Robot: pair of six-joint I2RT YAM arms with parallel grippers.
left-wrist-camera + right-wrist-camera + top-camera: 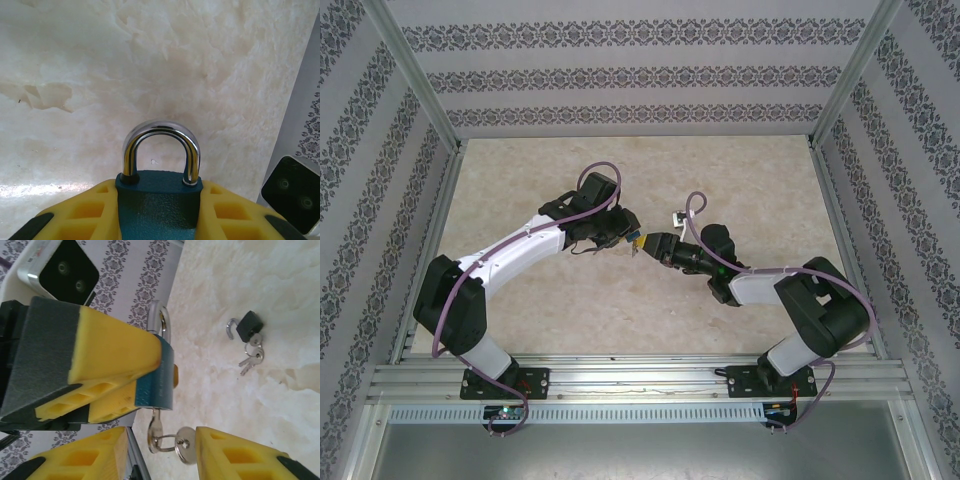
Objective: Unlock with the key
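Observation:
My left gripper (160, 194) is shut on a teal padlock (159, 200), its yellow fingers (85, 212) pressing the body from both sides. The chrome shackle (161, 131) points away from the wrist, and both its legs sit in the body. In the right wrist view the padlock (156, 377) hangs from the left fingers with a key (156, 430) stuck in its underside. A ring carries a second key (185, 444) that touches one yellow finger (235, 455). My right gripper (160, 440) stands open around the inserted key without clamping it. From above, both grippers (625, 238) (652, 243) meet mid-table.
A small black padlock (248, 325) with its shackle swung open lies on the marble tabletop (280, 285), its bunch of keys (251, 358) beside it. Patterned walls (640, 75) and aluminium rails (415, 80) enclose the table.

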